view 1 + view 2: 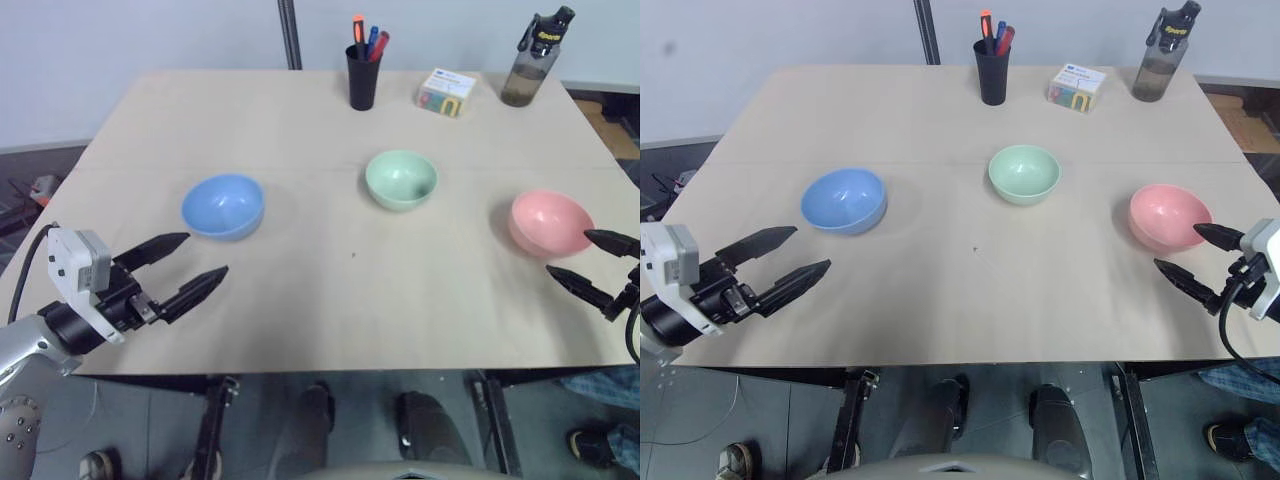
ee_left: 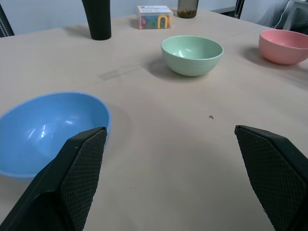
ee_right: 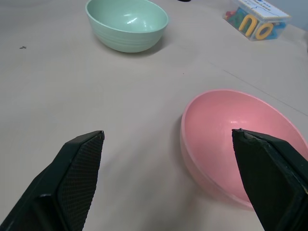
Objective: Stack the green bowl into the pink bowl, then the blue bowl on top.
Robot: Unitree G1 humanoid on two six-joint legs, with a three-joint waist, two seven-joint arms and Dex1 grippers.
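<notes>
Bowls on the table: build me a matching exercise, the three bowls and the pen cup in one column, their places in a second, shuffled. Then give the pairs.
Things:
1. blue bowl
2. green bowl
3. pink bowl
4. black pen cup

Places:
A. at the table's far edge
B. near the open right gripper
C. in the middle, between the other two bowls
D. near the open left gripper

Pairs: 1-D, 2-C, 3-B, 4-A

Lab-like workspace: paper-covered table [image 1: 300, 300], pen cup [image 1: 363, 78].
</notes>
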